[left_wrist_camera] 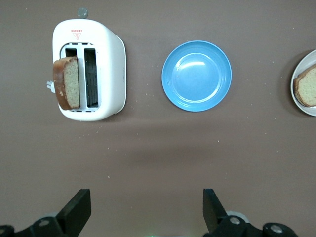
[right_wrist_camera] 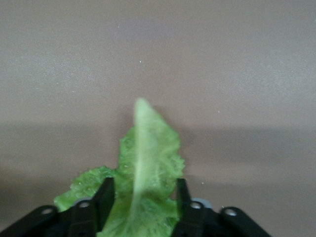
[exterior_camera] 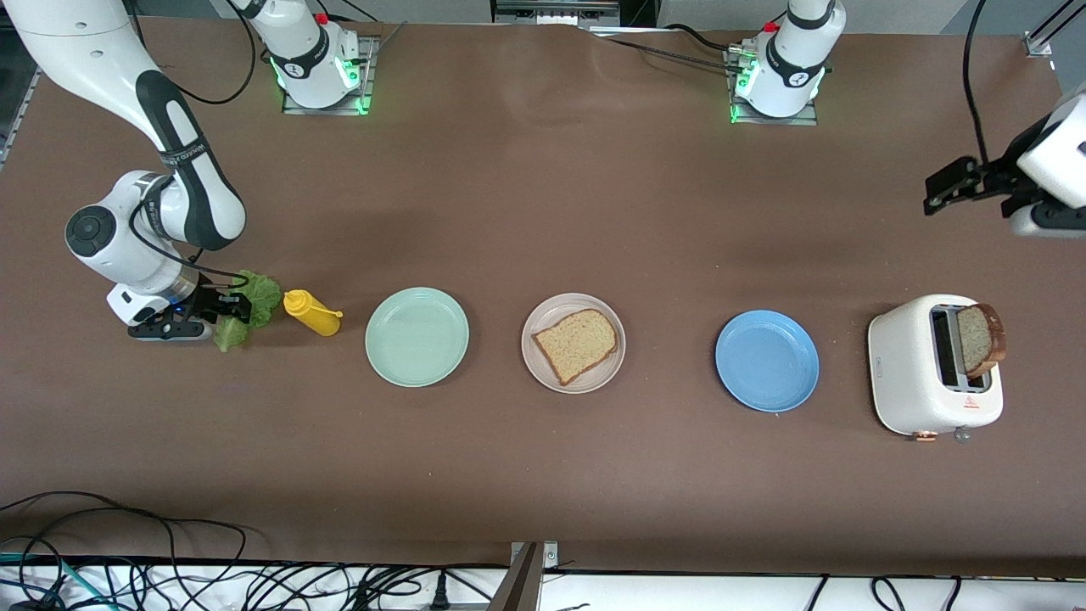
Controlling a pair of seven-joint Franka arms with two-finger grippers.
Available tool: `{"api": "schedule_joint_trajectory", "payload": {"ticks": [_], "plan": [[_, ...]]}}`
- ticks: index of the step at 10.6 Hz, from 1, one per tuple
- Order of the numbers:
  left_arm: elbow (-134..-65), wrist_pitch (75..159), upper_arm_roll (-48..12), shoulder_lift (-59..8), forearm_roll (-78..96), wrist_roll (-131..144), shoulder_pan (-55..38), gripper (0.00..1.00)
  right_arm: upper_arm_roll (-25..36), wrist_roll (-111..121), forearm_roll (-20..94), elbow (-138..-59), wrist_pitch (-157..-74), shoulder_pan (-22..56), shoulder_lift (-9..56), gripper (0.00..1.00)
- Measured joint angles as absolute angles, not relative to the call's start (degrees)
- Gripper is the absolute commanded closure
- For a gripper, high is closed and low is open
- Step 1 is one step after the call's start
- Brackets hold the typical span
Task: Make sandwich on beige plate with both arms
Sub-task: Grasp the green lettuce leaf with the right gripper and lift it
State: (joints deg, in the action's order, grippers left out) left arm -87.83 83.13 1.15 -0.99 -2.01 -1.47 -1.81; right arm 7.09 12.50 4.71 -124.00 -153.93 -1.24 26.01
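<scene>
One slice of brown-crusted bread point(exterior_camera: 577, 344) lies on the beige plate point(exterior_camera: 556, 373) mid-table. A second slice point(exterior_camera: 982, 339) stands up out of the white toaster point(exterior_camera: 912, 365) at the left arm's end. The ruffled green lettuce leaf point(exterior_camera: 254, 301) lies on the table at the right arm's end. My right gripper point(exterior_camera: 222, 318) is down at the table there. In the right wrist view its fingers point(right_wrist_camera: 143, 185) are closing around the leaf point(right_wrist_camera: 148, 148), which bulges up between them. My left gripper point(exterior_camera: 940, 188) moves in the air, open and empty point(left_wrist_camera: 145, 195), off the toaster's end of the table.
A yellow mustard bottle point(exterior_camera: 310, 312) lies beside the lettuce, toward the plates. A mint-green plate point(exterior_camera: 417, 337) sits between the bottle and the beige plate. A blue plate point(exterior_camera: 766, 361) sits between the beige plate and the toaster. Cables run along the front edge.
</scene>
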Motion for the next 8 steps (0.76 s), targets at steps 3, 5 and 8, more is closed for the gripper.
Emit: {"api": "schedule_joint_trajectory", "payload": {"ticks": [3, 5, 8], "plan": [[-87.20, 81.23, 0.72, -1.11, -1.56, -1.48, -1.83, 0.00, 6.99, 11.08, 4.72, -123.92, -153.93, -1.23, 26.01, 1.00], [-88.10, 83.09, 0.47, -1.64, -1.55, -1.48, -1.83, 0.00, 6.94, 11.06, 4.72, -123.53, -153.92, -1.22, 25.95, 1.00], [-88.12, 84.16, 0.10, -2.37, -1.55, -1.48, -1.61, 0.00, 6.50, 11.06, 4.72, -119.61, -147.58, -1.08, 25.55, 1.00]]}}
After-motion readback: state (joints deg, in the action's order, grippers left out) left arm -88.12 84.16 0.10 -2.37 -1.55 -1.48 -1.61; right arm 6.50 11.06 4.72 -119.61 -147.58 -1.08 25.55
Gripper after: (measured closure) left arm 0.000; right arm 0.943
